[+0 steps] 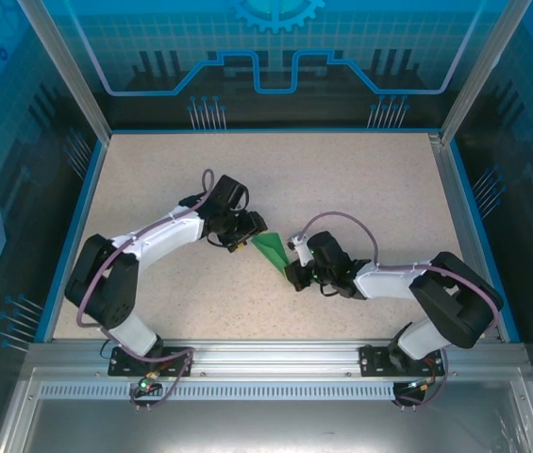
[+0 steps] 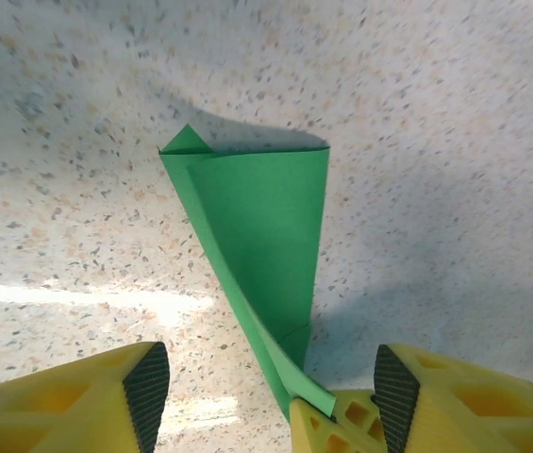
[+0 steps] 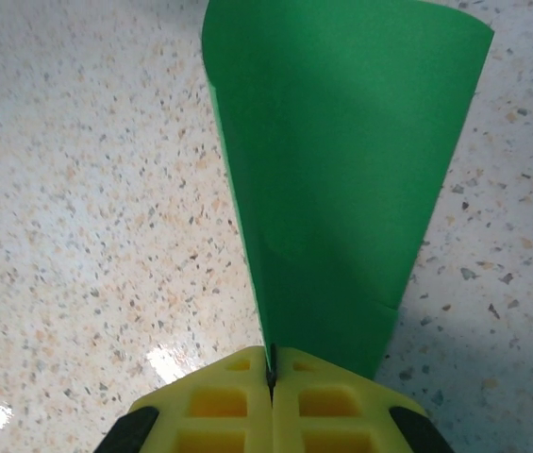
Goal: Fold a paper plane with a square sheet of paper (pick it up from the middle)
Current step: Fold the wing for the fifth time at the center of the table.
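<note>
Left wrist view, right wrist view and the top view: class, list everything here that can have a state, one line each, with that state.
paper plane: folded into a narrow wedge, pinched at its narrow end.
right claw: shut on the paper plane.
left claw: open, pads clear of the paper plane.
</note>
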Robot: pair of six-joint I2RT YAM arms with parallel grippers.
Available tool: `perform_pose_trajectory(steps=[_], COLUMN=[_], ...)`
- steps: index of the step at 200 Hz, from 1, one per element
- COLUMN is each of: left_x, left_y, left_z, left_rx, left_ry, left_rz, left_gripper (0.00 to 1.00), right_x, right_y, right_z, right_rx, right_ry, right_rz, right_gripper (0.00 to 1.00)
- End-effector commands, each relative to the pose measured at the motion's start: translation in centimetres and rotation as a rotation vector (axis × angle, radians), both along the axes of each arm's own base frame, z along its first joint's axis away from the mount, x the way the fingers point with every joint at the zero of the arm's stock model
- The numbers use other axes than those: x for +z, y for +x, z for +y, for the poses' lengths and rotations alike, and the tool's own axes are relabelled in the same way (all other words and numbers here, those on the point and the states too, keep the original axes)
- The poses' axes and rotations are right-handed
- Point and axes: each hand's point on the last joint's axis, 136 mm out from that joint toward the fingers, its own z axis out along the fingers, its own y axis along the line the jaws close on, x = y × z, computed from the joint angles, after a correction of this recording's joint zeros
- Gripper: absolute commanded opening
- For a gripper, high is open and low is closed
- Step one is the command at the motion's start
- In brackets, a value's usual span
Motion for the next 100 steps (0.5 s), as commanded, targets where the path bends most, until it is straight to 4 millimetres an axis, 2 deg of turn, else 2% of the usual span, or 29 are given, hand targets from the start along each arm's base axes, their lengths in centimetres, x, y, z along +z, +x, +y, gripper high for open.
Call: perform_pose_trajectory(steps=[1, 58, 100], left_x=[0.5, -0.6, -1.5], left_y=[-0.5, -0.8, -0.8], left_z=[1.5, 0.4, -0.2], left_rx=[0.034, 0.036, 0.025], left_ry=[0.054, -0.006, -0.022], left_rz=[-0.016, 0.022, 0.049], left_gripper=[0.63, 0.66, 0.66], right_x=[-0.3, -2.6, -2.3], right_y=[-0.5, -0.8, -1.0], right_z=[0.0, -1.4, -1.0], right_rx=[-0.01, -0.095, -0.101], right_ry=[0.073, 0.051, 0.121], right_rz=[0.072, 0.127, 0.192], right_gripper=[0.02, 0.02, 0.02])
